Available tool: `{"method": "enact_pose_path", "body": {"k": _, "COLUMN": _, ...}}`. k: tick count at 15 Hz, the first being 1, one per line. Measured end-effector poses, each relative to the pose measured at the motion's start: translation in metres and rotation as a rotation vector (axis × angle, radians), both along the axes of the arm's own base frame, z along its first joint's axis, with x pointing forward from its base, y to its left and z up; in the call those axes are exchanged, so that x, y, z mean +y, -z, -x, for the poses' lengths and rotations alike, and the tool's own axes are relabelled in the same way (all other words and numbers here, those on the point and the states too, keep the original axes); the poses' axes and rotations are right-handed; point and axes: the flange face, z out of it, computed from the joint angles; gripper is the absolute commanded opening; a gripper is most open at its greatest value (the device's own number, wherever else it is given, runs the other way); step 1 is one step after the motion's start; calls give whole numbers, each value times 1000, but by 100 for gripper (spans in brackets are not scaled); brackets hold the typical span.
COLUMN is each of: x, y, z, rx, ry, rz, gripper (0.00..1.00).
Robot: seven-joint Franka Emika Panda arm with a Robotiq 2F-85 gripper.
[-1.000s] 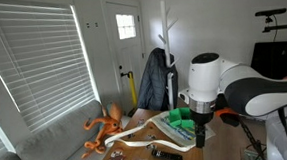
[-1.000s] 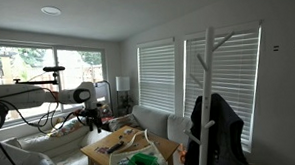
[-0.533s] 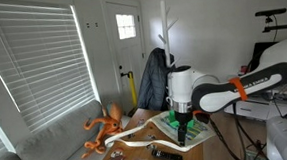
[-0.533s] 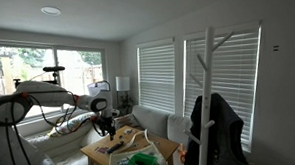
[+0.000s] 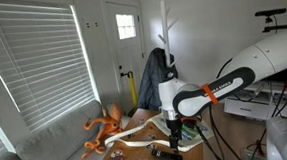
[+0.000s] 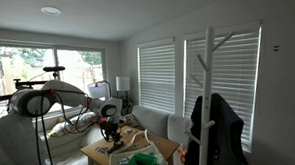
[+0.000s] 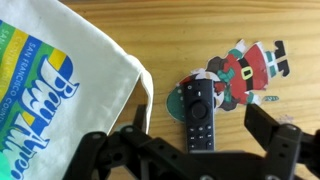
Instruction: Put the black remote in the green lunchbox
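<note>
The black remote (image 7: 200, 113) lies flat on the wooden table (image 7: 175, 28), its top end resting on a Santa cut-out (image 7: 247, 66). My gripper (image 7: 203, 140) is open and hangs straight above the remote, one finger on each side, not touching it. In an exterior view the gripper (image 5: 174, 138) is low over the table, with the remote (image 5: 165, 151) just below it. The green lunchbox (image 5: 194, 132) stands behind the arm, partly hidden. It also shows at the near table end (image 6: 143, 163) in an exterior view, where the gripper (image 6: 114, 135) is over the far end.
A white printed tote bag (image 7: 55, 80) lies close beside the remote. An orange octopus toy (image 5: 105, 127) is on the sofa and the bag's white strap (image 5: 127, 139) is on the table. A coat rack with a dark jacket (image 5: 156, 79) stands behind. A grey sofa (image 5: 47, 146) runs along the window.
The arm has swung in from the side across the green lunchbox and come down over the remote. The gripper has stayed open and the remote has not moved.
</note>
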Motion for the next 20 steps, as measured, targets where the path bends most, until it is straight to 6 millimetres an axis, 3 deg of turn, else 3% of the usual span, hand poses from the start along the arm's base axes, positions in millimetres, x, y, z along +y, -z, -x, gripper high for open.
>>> {"method": "enact_pose_path", "body": {"k": 7, "x": 0, "y": -2, "z": 0, "rx": -7, "ry": -7, "rz": -1, "gripper": 100}}
{"method": "enact_pose_path", "body": {"k": 12, "x": 21, "y": 0, "z": -2, "rx": -52, "ry": -74, "rz": 40, "gripper": 100}}
{"method": "enact_pose_path", "body": {"k": 20, "x": 40, "y": 26, "z": -12, "rx": -114, "ry": -132, "rz": 122, "gripper": 100}}
